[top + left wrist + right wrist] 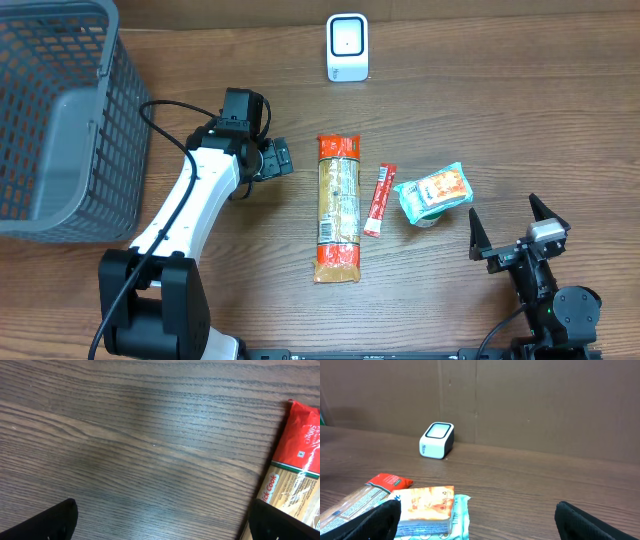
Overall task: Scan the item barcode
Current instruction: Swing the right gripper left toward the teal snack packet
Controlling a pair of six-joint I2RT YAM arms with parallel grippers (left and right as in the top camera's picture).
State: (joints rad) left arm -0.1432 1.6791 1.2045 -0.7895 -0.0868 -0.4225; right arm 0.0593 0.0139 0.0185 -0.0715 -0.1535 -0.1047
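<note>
Looking down on a wooden table [520, 110], two robot arms rest with nothing in their grasp. The left gripper [275, 160], on a white arm, hangs low over bare wood with its jaws spread wide and empty. Just beside it, on the side toward the other arm, lies a long noodle packet [338, 208] with red ends. The packet lies flat, and its red top end sits near one of the left fingers without touching it. Past the packet, farther from the left gripper, a slim red sachet [379, 199] lies flat. A teal wrapped pack [433, 194] with an orange label sits beyond the sachet. The right gripper [510, 225] also stands wide open and holds nothing. The teal pack lies just ahead of it and slightly to its left, close but apart. Well ahead of both grippers, at the far edge, a small white scanner [347, 47] stands upright. A grey mesh basket [60, 120] sits well off to the outer side of the left arm.
</note>
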